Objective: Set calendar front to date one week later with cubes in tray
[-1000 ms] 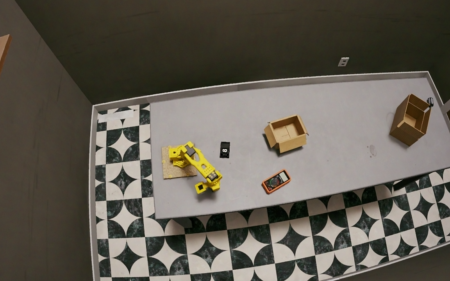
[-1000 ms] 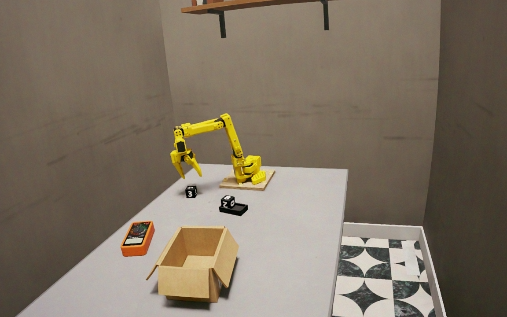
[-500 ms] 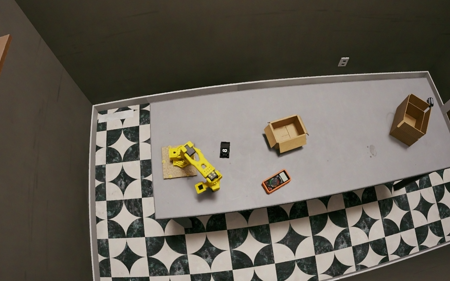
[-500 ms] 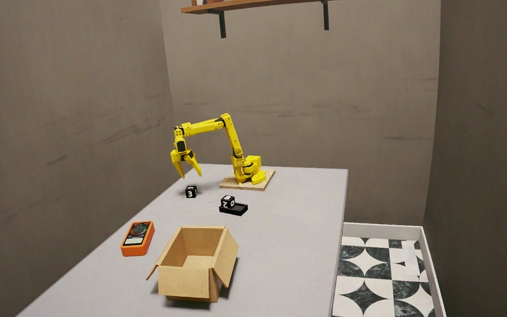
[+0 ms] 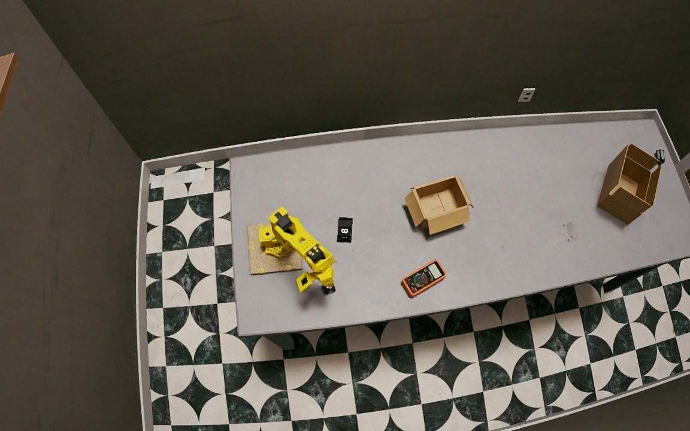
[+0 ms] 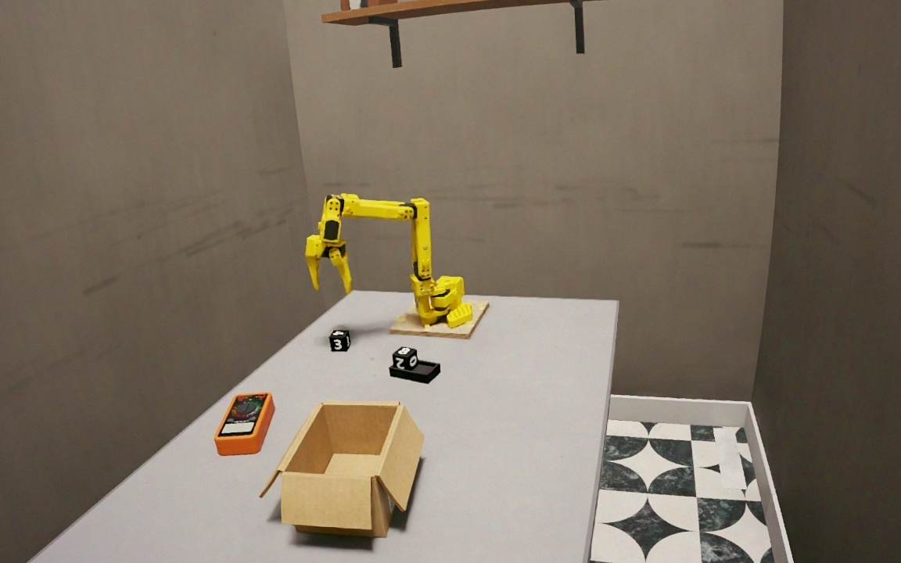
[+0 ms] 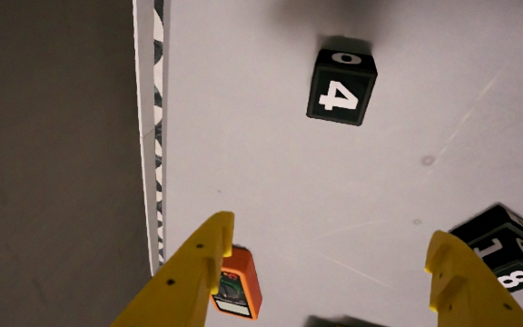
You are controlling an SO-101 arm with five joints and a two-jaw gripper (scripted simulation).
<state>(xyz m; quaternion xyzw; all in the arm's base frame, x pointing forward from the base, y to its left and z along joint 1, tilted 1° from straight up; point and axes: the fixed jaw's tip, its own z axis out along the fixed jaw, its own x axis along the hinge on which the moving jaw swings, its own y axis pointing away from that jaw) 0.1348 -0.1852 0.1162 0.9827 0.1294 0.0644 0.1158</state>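
Observation:
A black cube (image 5: 329, 289) (image 6: 339, 341) (image 7: 342, 91) lies flat on the table, outside the tray, with a sideways 4 on top, 0 on its robot side and 3 on its far side. The black tray (image 5: 345, 220) (image 6: 415, 375) (image 7: 479, 222) holds one cube (image 5: 344, 230) (image 6: 404, 358) (image 7: 513, 278) in the half nearer the multimeter's side; 8 is on top and its month side shows what looks like a 6 or 9. The tray's other half is empty. My gripper (image 6: 332, 289) (image 7: 331, 236) is open and empty, well above the loose cube.
An orange multimeter (image 5: 423, 278) (image 6: 245, 423) (image 7: 254, 291) lies farther out on the table. An open cardboard box (image 5: 438, 203) (image 6: 328, 503) stands beyond the tray, and a taller box (image 5: 626, 187) stands at the far end. The table's long edge runs near the loose cube.

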